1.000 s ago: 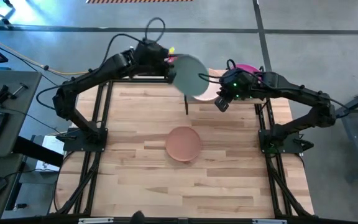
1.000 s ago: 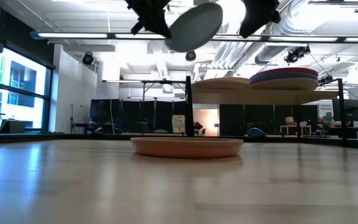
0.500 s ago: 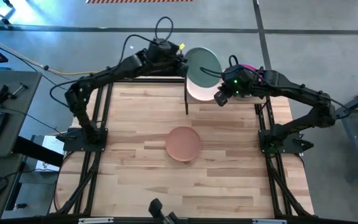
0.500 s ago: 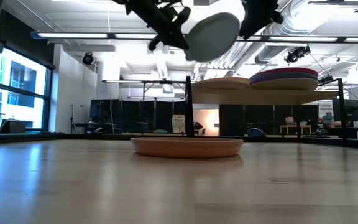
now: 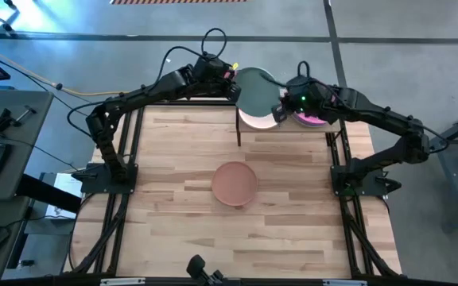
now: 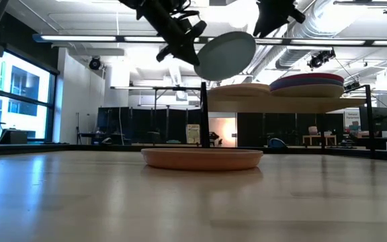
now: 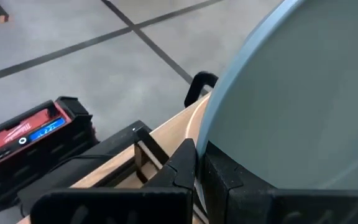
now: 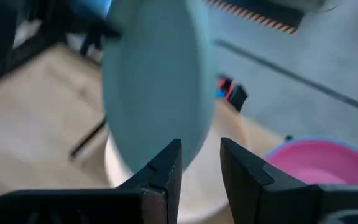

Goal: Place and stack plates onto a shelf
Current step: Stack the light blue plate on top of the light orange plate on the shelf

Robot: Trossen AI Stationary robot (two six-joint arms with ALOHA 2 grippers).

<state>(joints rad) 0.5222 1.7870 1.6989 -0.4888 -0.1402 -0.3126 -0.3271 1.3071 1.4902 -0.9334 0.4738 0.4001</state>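
Observation:
My left gripper is shut on a mint plate, which it holds tilted in the air over the shelf at the table's far edge. Below it, a cream plate lies on the shelf, and a pink-topped stack sits to its right. My right gripper stands open just right of the mint plate's edge, with nothing between its fingers. A terracotta plate rests flat on the table's middle. My left gripper pinches the mint plate's rim between its two fingers, one on each face. The fingers come from the table's left, slanting down. The plate is lifted clear and tilted, its free side higher, above the cream plate.
The shelf's black post stands upright to the left of the cream plate. The shelf's board sits raised above the tabletop. Black frame rails run along the table's left and right sides.
My left gripper has carried the mint plate toward the table's far edge and right and a little down, so it now hangs over the cream plate on the shelf. My right gripper has turned at the wrist and shifted slightly toward the far edge, still open.

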